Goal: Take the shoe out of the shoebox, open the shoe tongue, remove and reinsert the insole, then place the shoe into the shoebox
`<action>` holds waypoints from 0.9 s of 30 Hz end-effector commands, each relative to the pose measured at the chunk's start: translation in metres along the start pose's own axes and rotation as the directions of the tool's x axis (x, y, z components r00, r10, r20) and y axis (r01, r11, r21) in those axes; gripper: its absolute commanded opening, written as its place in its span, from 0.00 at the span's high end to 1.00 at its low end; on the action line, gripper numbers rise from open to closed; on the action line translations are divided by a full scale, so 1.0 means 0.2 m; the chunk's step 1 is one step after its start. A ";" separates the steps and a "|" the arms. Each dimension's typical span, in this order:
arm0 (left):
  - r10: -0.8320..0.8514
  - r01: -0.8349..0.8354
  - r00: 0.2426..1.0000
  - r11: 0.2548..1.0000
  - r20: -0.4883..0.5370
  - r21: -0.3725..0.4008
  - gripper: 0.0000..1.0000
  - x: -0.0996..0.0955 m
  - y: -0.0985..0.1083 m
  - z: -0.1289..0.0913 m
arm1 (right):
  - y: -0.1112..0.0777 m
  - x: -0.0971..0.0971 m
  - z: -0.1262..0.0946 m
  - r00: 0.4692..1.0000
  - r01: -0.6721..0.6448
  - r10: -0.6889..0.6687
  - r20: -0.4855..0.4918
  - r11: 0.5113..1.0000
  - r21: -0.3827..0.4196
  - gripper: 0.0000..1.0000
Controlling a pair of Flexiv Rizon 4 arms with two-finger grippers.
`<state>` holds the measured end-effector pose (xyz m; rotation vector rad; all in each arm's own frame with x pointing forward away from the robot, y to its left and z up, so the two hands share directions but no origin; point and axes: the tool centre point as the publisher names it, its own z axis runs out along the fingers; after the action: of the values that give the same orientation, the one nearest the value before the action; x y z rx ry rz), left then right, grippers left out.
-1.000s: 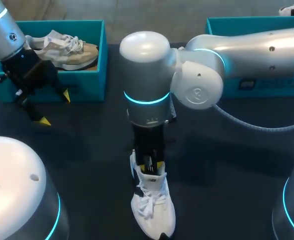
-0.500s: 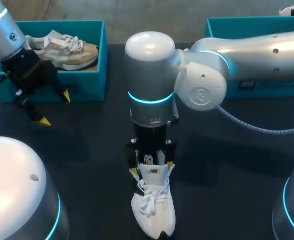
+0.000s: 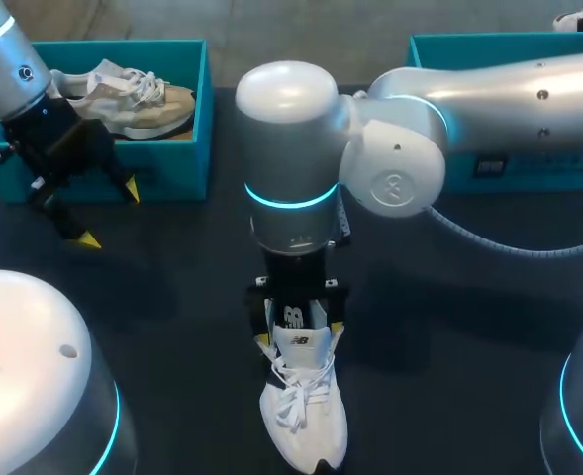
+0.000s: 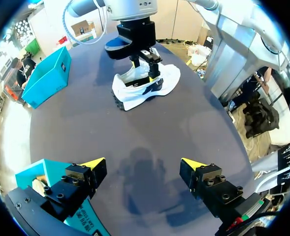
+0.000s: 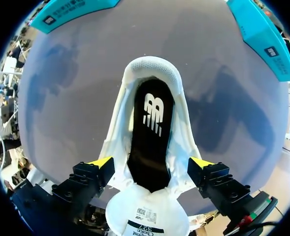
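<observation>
your arms are silver with glowing cyan rings; your left claw and right claw are black, screw-studded, yellow-tipped.

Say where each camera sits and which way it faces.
Head view: above and behind the robot, looking down on the table; both arms show, left pincer by a teal shoebox, right pincer at the white shoe.
Left wrist view: on the left wrist, facing across the table to the shoe and right pincer; own open pincer shows.
Right wrist view: on the right wrist, facing down into the shoe; own pincer straddles it.
Shared: the white shoe, in all three.
</observation>
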<state>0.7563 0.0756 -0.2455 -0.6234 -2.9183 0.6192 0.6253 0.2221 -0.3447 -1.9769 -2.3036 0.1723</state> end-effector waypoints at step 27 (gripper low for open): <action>0.000 0.000 1.000 1.000 0.000 -0.002 0.00 0.01 0.00 0.00 | -0.14 0.03 -0.12 0.995 -0.050 0.048 0.087 0.999 0.021 0.00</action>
<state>0.7563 0.0756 -0.2455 -0.6235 -2.9182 0.6191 0.6043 0.2177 -0.3228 -2.0340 -2.2866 0.2681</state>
